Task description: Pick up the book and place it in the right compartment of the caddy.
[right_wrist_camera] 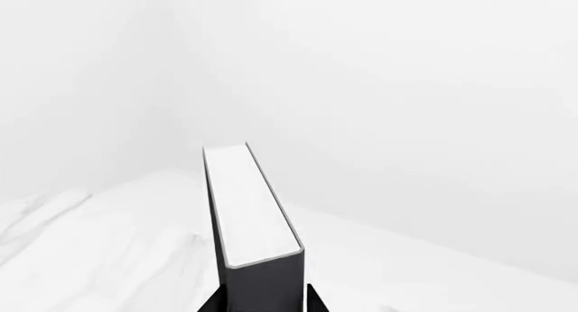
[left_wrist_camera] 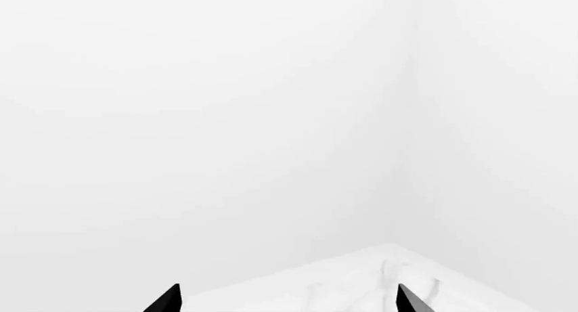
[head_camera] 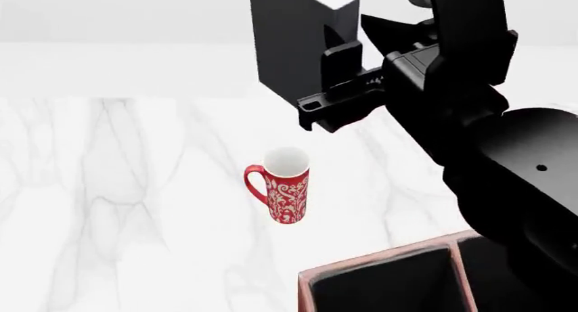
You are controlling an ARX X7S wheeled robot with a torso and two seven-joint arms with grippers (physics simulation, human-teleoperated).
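Observation:
My right gripper [head_camera: 332,88] is shut on the matte-black book [head_camera: 291,38] and holds it upright, high above the marble table, behind the mug. In the right wrist view the book [right_wrist_camera: 253,217] stands between the gripper's [right_wrist_camera: 264,305] black fingers, with its white page block showing. The reddish-brown caddy [head_camera: 380,264] with pale pink rims and a black inside sits at the near right; only its left compartments show, the rest is behind my right arm. My left gripper [left_wrist_camera: 287,302] is open and empty over a table corner; it does not show in the head view.
A red-and-white patterned mug [head_camera: 284,187] stands upright on the white marble table [head_camera: 118,190], left of and beyond the caddy, below the held book. My bulky right arm [head_camera: 505,156] covers the right side of the view.

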